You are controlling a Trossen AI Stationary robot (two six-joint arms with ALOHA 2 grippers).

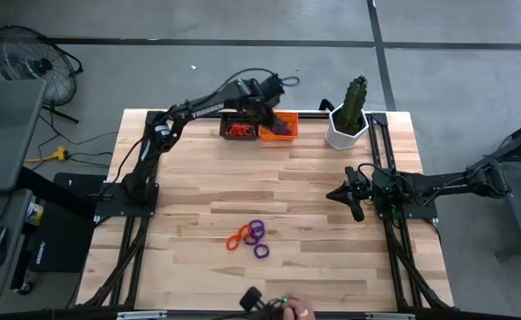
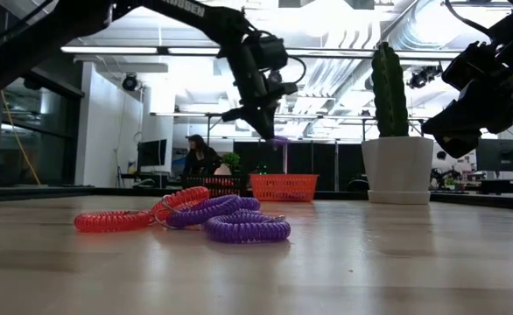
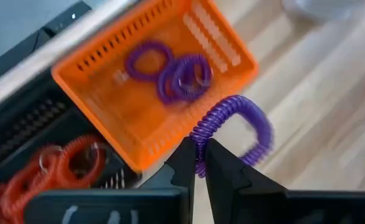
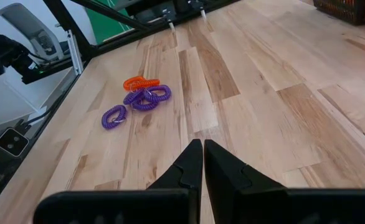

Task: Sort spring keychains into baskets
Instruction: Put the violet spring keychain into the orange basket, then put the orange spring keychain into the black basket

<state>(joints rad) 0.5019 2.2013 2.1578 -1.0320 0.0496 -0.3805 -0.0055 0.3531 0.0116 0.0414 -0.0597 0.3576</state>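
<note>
Purple keychain (image 3: pixel 232 127) pinched in left gripper (image 3: pixel 196 163) above orange basket (image 3: pixel 101 81) (three purple inside); right gripper (image 4: pixel 202 163) closed, empty

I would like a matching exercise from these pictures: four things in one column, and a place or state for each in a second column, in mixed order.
Things:
1. left gripper
2. right gripper
3. black basket
4. cactus pot

Places or states:
A. holds orange keychains
B. shut on a purple keychain by the orange basket
C. stands at a far table corner
D. shut, holding nothing, above bare wood

Pairs: 1-B, 2-D, 3-A, 4-C
</note>
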